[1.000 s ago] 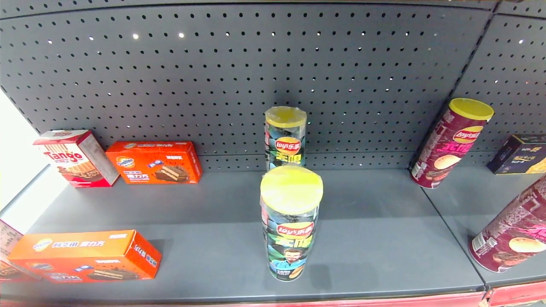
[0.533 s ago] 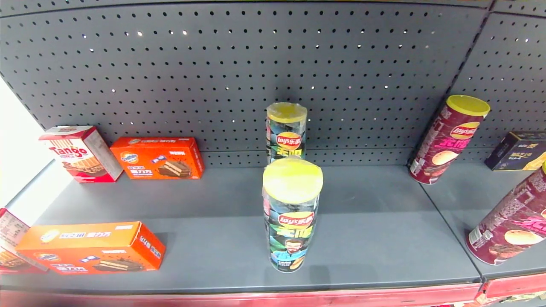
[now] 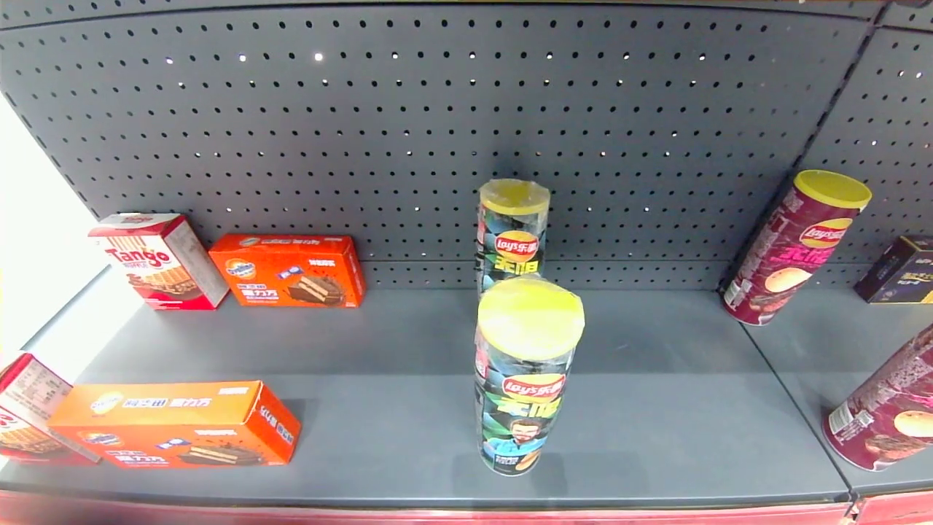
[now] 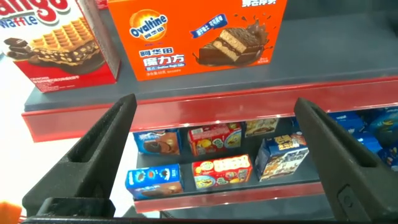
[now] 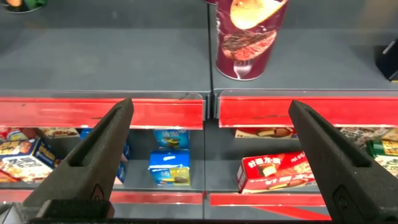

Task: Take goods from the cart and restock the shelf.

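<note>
A grey shelf (image 3: 656, 408) carries two yellow-lidded chip cans in a row, one in front (image 3: 526, 379) and one at the back (image 3: 512, 230). Two orange chocolate boxes (image 3: 288, 270) (image 3: 175, 423) and two red wafer boxes (image 3: 157, 259) (image 3: 29, 408) sit at the left. Two maroon cans (image 3: 794, 248) (image 3: 885, 415) stand on the bay to the right. My left gripper (image 4: 214, 102) is open and empty in front of the shelf's red edge (image 4: 205, 112), below an orange box (image 4: 199, 37). My right gripper (image 5: 211, 104) is open and empty, facing a maroon can (image 5: 249, 37).
A dark box (image 3: 900, 270) lies at the far right. The perforated back panel (image 3: 437, 109) closes the shelf behind. Free floor lies between the orange boxes and the chip cans. A lower shelf holds several small snack boxes (image 4: 217, 155) (image 5: 273, 171).
The head view has shifted a little, so everything sits slightly further right in the picture. The goods on the shelf keep their places.
</note>
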